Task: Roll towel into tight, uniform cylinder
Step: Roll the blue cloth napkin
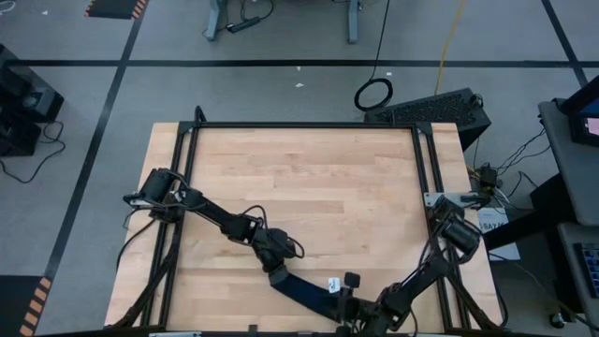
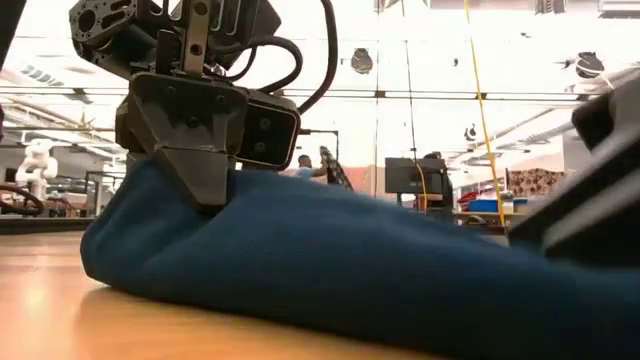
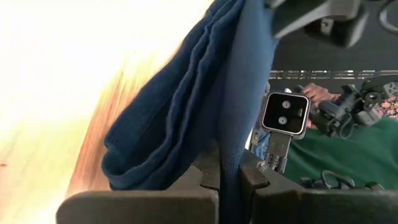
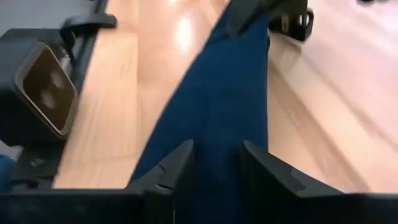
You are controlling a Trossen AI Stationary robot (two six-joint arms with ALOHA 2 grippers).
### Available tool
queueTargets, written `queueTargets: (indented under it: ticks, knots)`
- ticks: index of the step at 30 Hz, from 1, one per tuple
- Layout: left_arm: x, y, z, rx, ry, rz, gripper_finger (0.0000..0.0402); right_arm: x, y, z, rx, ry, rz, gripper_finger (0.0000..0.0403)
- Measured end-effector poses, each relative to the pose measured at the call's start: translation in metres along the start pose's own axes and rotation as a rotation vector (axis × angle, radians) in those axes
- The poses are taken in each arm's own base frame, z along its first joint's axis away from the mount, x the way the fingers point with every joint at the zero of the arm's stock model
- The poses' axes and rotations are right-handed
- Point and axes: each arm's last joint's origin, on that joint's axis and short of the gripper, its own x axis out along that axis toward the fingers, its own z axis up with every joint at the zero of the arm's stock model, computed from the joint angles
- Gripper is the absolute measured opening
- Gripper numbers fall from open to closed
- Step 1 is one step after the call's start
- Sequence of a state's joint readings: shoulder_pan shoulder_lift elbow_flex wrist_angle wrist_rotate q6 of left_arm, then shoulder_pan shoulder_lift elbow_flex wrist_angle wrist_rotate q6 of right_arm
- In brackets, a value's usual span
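At table's front — left gripper pinching towel (image 1: 307, 288)

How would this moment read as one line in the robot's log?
towel: stretched, near edge | left tool: shut on one end | right tool: part open at other end | roll: not formed

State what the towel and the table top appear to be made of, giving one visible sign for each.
The towel: soft woven cloth, matte navy; it folds and sags between the fingers. The table top: probably light wood or wood-look laminate, with plank seams, grain and a slight sheen.

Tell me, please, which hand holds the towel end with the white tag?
Neither hand: the white tag sits beside the part-open right hand on the towel, away from the left hand.
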State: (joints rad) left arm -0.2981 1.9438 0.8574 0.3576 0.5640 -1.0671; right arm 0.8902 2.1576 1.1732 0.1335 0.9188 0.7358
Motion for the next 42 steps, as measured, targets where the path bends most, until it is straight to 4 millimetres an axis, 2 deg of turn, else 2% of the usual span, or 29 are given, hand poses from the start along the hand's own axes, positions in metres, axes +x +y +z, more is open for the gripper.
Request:
queueTargets:
  ticks: [4,8,12,19,23,26,28,31,34,36,39,42]
  knots:
    - [0.0,0.0,0.001,0.04,-0.006,-0.005,0.0008,0.006,0.0,-0.012,0.04,0.009,-0.009,0.0118]
    - [-0.002,-0.004,0.007,0.19,-0.053,-0.052,0.0017,0.009,0.0,-0.018,0.067,0.01,-0.021,0.0116]
    - [-0.007,-0.005,0.011,0.306,0.004,-0.136,0.0057,0.009,0.0,-0.018,0.064,0.011,-0.022,0.0116]
    - [-0.034,-0.003,0.027,0.32,0.194,-0.341,0.0143,0.01,0.0,-0.019,0.057,0.017,-0.023,0.0116]
    - [-0.052,-0.019,0.031,0.487,0.113,-0.373,0.0154,0.01,-0.001,-0.02,0.049,0.022,-0.026,0.0116]
    - [-0.069,-0.031,0.024,0.614,0.082,-0.332,0.0155,0.01,-0.001,-0.02,0.05,0.024,-0.026,0.0116]
    - [-0.084,-0.036,0.019,0.667,0.035,-0.241,0.0155,0.01,-0.001,-0.02,0.057,0.027,-0.028,0.0116]
    - [-0.099,-0.059,0.007,0.75,-0.132,-0.074,0.0155,0.01,-0.002,-0.02,0.063,0.029,-0.029,0.0116]
    - [-0.081,-0.081,-0.018,0.903,-0.249,0.047,0.0155,0.01,-0.002,-0.021,0.063,0.029,-0.029,0.0116]
    - [-0.058,-0.085,-0.036,1.013,-0.261,0.118,0.0155,0.01,-0.002,-0.021,0.061,0.03,-0.029,0.0116]
    - [-0.024,-0.076,-0.059,1.08,-0.23,0.232,0.0154,0.011,-0.002,-0.021,0.056,0.031,-0.03,0.0116]
    - [-0.003,-0.064,-0.067,1.086,-0.261,0.359,0.0141,0.011,-0.002,-0.021,0.042,0.032,-0.03,0.0116]
